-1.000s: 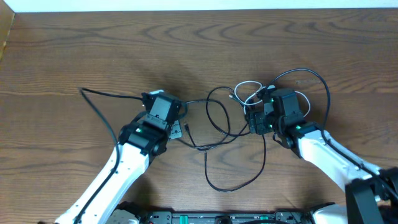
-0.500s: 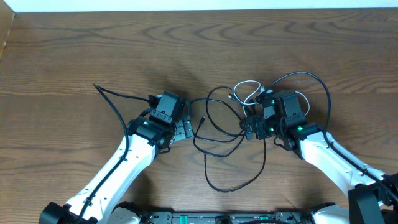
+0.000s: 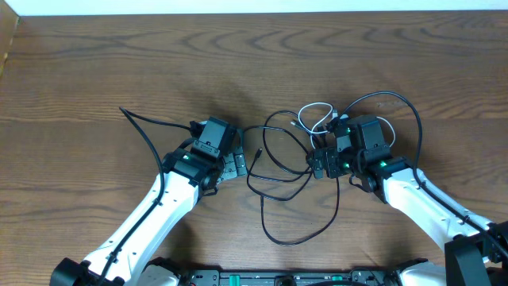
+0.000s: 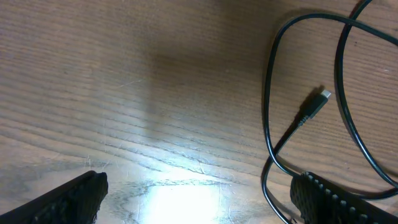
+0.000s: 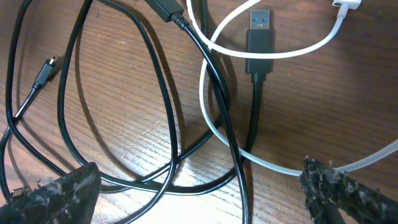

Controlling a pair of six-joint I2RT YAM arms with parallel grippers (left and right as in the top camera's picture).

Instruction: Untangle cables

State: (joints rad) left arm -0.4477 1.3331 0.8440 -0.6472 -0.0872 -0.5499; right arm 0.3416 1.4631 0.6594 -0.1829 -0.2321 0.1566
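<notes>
The black cable (image 3: 279, 171) lies in overlapping loops on the table between my two grippers, with one long loop running toward the front edge. Its small plug (image 4: 314, 106) rests on the wood ahead of my left gripper (image 4: 199, 208), which is open and holds nothing. One black strand (image 4: 267, 180) passes close to its right finger (image 4: 329, 199). The white cable (image 5: 208, 112) curls across the black USB plug (image 5: 260, 40). My right gripper (image 5: 199, 199) stands open over several black strands (image 5: 168, 124) lying loose between its fingers.
The wooden table (image 3: 79, 63) extends far to the left and back. A black wire (image 3: 143, 131) trails beside the left arm. Another black loop (image 3: 401, 103) arcs over the right arm. The table's back edge (image 3: 254, 13) meets a white strip.
Both grippers have opened wide. The left arm came down slightly, and the black cable's plug end now lies loose on the wood. The right gripper shifted slightly toward the front edge.
</notes>
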